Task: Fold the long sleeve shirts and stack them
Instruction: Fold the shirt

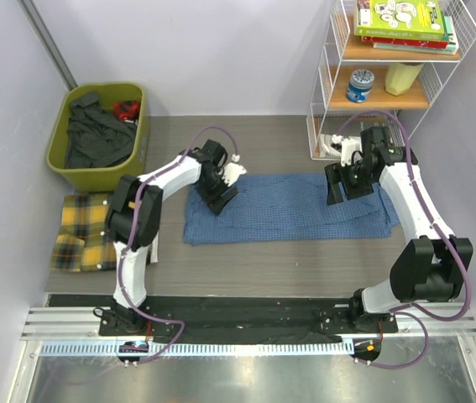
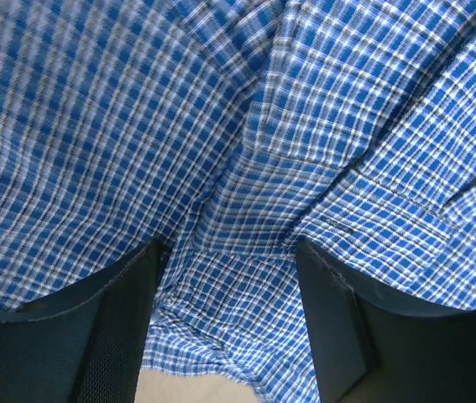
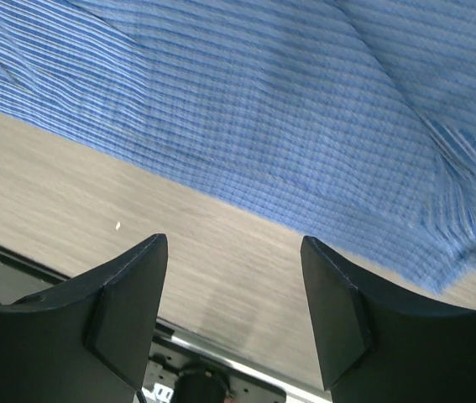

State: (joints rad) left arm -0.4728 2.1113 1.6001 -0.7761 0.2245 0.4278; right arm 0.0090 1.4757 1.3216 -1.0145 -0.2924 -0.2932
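You've got the blue checked shirt (image 1: 288,210) spread as a long strip on the table (image 1: 263,260). Left end effector (image 1: 219,201) on its left end, fingers apart astride a cloth ridge. Right end effector (image 1: 342,189) over its right part, fingers apart, empty. Yellow plaid shirt (image 1: 82,231) lies well left of it.

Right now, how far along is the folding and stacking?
Done: the yellow plaid shirt lies folded at far left. In hand: the blue shirt lies as a long strip, left gripper and right gripper open over it. Remaining: finishing its folds and stacking the two.
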